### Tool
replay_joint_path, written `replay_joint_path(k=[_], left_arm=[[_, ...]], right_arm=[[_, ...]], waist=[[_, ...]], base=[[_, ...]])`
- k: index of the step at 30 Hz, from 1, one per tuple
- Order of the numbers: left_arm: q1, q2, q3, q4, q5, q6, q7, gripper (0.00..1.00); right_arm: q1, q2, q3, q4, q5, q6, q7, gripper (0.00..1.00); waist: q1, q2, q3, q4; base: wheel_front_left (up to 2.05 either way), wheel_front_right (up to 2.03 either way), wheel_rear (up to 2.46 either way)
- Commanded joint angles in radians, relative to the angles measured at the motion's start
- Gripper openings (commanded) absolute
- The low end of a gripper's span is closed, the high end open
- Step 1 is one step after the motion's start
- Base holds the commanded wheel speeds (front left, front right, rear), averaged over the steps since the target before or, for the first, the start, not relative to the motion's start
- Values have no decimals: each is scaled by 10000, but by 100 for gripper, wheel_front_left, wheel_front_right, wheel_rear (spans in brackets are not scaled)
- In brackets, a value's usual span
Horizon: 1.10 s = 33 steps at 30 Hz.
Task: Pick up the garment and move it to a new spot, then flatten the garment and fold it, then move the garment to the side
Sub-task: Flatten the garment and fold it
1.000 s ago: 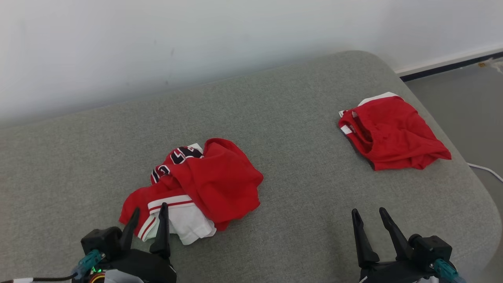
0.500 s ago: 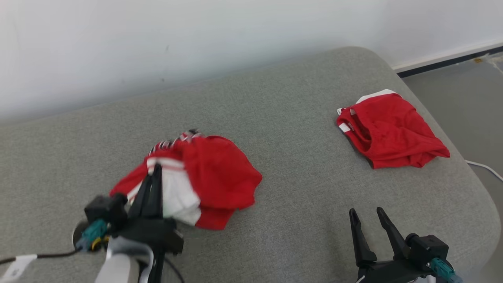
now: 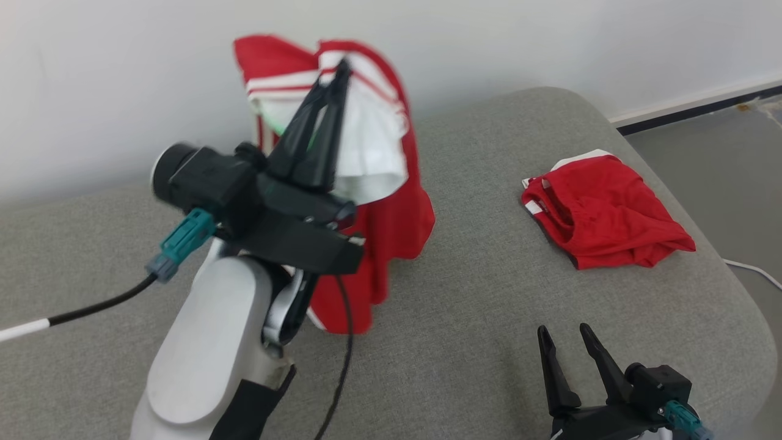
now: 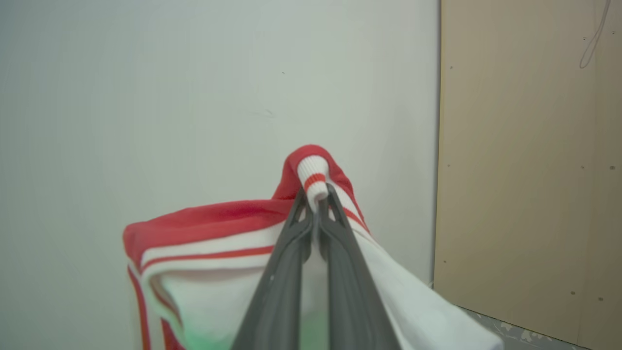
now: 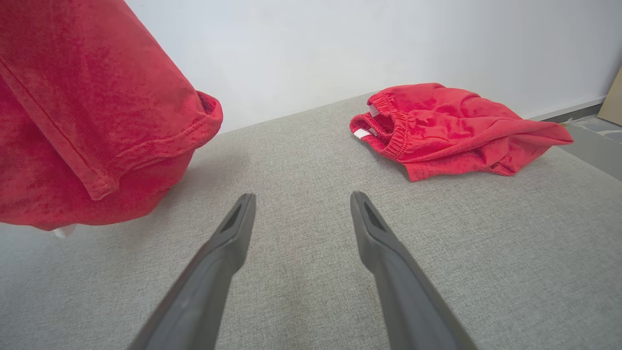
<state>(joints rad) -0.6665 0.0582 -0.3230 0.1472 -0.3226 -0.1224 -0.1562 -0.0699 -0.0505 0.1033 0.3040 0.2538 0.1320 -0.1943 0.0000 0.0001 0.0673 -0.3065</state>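
The left gripper (image 3: pixel 343 62), its two dark fingers pressed together, pinches the white, red-striped ribbed trim of a red-and-white knit garment (image 3: pixel 394 214) and holds it aloft in front of the white wall (image 3: pixel 122 73). In the left wrist view the fingertips (image 4: pixel 311 206) clamp a bunched fold of that trim, and the white cloth drapes down on both sides. The red body of the garment hangs below the gripper toward the grey woven cushioned surface (image 3: pixel 489 318); whether its hem touches the fabric cannot be told. A black cable (image 3: pixel 91 308) runs off the left wrist.

The right gripper (image 3: pixel 562 330) hovers low over the near right of the cushion, jaws spread and empty.

A pair of red shorts with an elastic waistband (image 3: pixel 611 214) lies crumpled near the cushion's rounded far right corner, well apart from the hanging garment. Two small white tags at the waistband are too small to read.

Bare grey cushion stretches between the two garments and ahead of the right gripper. Beyond the right edge are a grey floor (image 3: pixel 721 159), a dark skirting strip (image 3: pixel 690 110) and a white cord (image 3: pixel 751 269). The left wrist view shows a beige panel (image 4: pixel 529 170) against the wall.
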Motion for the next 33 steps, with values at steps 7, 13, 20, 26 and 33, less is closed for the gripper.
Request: replay_joint_path(k=[7, 13, 20, 26, 33], left_arm=[[-928, -73, -794, -931, -597, 557, 143, 0], [-69, 248, -503, -712, -102, 1902, 941, 0], [1784, 834, -63, 356, -431, 2675, 1875, 0], [2468, 1113, 124, 870, -481, 2969, 2020, 0], [2745, 1478, 217, 848, -233, 3349, 2201, 0]], right_arm=[[-33, 0, -34, 83, 103, -23, -125, 100], [27, 4, -51, 146, 161, -23, -180, 100], [-59, 1, -6, 147, 139, -23, -159, 100], [-80, 0, -31, 111, 43, -24, -120, 100], [-63, 0, 14, 90, 11, -24, -64, 100]], waist=[[0, -1, 2, -1], [0, -1, -19, 276], [0, -1, 43, 614], [0, -1, 117, 866], [0, -1, 71, 1116]], base=[[0, 0, 0], [0, 0, 0], [0, 0, 0], [0, 0, 0], [0, 0, 0]])
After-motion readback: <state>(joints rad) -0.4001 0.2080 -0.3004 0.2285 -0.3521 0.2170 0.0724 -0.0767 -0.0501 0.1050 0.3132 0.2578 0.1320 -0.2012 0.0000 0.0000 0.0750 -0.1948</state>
